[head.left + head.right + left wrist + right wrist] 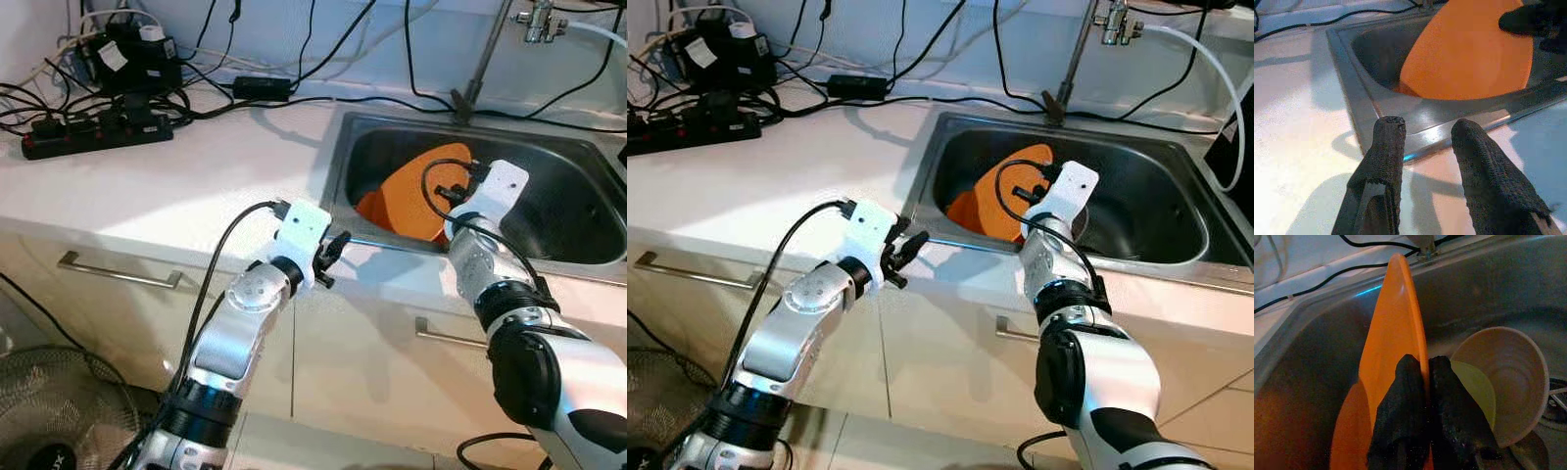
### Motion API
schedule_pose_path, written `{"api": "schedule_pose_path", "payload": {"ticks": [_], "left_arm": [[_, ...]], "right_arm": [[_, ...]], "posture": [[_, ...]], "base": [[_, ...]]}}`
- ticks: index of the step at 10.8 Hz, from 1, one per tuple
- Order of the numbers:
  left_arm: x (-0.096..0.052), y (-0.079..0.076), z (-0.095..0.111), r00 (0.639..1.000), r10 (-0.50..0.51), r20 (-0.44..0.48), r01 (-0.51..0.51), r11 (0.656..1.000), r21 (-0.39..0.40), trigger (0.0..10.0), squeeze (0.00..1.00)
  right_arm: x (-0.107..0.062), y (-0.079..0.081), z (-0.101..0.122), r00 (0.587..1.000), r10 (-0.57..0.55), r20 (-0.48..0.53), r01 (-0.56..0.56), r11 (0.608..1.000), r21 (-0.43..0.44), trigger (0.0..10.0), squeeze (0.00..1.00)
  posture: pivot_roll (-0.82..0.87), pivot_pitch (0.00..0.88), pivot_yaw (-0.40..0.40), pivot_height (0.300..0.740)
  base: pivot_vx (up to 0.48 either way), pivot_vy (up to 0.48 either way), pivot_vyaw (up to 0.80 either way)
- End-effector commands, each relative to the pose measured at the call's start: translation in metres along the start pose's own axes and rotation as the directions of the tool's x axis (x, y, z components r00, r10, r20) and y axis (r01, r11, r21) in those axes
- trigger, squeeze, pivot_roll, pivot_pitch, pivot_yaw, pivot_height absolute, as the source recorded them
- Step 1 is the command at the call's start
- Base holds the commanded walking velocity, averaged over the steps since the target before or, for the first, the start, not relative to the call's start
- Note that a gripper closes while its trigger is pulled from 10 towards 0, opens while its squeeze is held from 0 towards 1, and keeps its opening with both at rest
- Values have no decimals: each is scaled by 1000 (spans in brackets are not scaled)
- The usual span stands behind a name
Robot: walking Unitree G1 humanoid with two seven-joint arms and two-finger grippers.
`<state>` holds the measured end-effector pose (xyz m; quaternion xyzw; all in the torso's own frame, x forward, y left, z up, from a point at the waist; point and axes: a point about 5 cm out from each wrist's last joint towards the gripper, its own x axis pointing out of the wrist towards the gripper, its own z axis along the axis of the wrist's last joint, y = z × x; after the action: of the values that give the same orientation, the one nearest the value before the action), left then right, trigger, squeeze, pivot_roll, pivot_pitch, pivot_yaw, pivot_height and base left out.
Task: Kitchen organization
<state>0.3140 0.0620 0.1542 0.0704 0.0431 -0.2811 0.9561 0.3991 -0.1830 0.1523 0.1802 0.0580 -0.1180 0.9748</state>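
Note:
An orange plate point(411, 186) stands on edge inside the steel sink point(338, 147), leaning toward the sink's left wall. My right gripper point(1421, 363) is shut on the plate's rim point(1396, 308), one finger on each face. My left gripper point(1425, 127) hovers open over the white counter's front edge, just outside the sink's near left corner, with nothing between its fingers point(333, 259). A beige bowl point(1508, 377) and a yellow-green dish point(1474, 382) lie in the sink bottom behind the plate.
A faucet point(485, 59) rises behind the sink. Black cables, a power strip point(98, 132) and adapters crowd the counter's back left. Cabinet drawers with metal handles point(118, 274) sit below the counter. A fan point(49, 411) stands on the floor at left.

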Motion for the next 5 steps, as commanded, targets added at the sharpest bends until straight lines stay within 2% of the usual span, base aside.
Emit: {"api": "schedule_pose_path", "payload": {"ticks": [1,3,4,5], "left_arm": [[-1,-6,6,1000,-1,24,1,1000,-5,10000,0],[-1,-4,7,1000,-3,2,3,998,-57,10000,0],[0,0,9,1000,18,-4,-18,997,-77,10000,0],[1,2,8,1000,24,-8,-24,997,-78,10000,0]], "right_arm": [[0,9,-2,999,35,-20,-36,999,-11,10000,0],[-1,11,-5,998,53,-33,-53,999,-10,10000,0],[-1,14,-8,996,76,-47,-77,997,-10,10000,1000],[-2,15,-10,996,79,-52,-80,997,-13,10000,1000]], "posture": [[266,0,-50,740],[268,0,-52,740],[267,0,-55,740],[268,0,-56,740]], "base": [[0,0,0],[0,0,0],[0,0,0],[0,0,0]]}}
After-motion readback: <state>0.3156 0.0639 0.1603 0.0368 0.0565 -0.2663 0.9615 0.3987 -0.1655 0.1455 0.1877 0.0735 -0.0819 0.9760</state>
